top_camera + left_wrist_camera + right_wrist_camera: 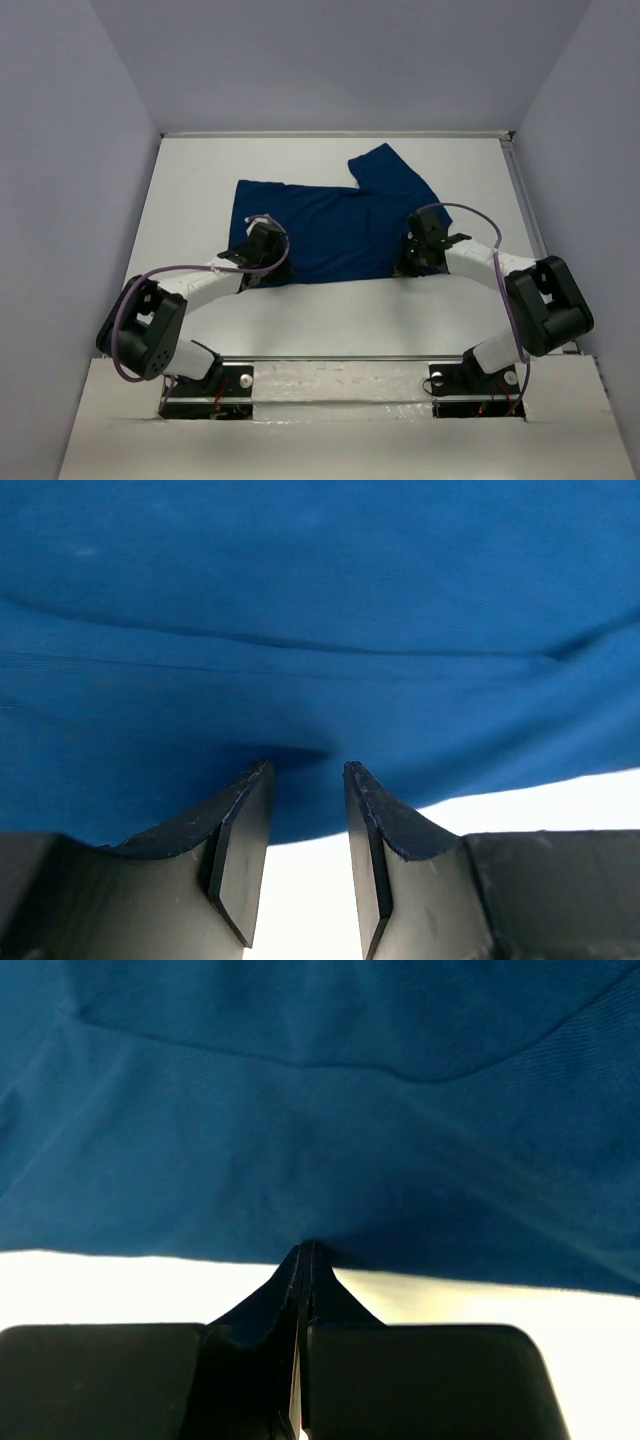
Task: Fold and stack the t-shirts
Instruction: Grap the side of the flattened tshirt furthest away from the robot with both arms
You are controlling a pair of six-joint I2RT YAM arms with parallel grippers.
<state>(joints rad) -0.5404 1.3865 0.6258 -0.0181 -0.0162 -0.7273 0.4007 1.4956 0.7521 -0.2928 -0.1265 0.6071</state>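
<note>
A dark blue t-shirt [330, 225] lay folded in half mid-table [330, 325], one sleeve flung outward. The right claw [305, 1250] pinched its near hem, while the left claw [305, 772] stood narrowly parted at that edge. More folding and the stacking apparently lay ahead.

t-shirt [330, 225]: 1 | grippers: 2, left gripper [305, 770], right gripper [305, 1250] | table [330, 320]: 1

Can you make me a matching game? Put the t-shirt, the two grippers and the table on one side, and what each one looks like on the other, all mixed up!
1. t-shirt
2. left gripper
3. right gripper
4. table

A. white
B. fingers apart
C. blue, lying folded in half
D. shut, pinching the near hem

Pairs: 1-C, 2-B, 3-D, 4-A
</note>
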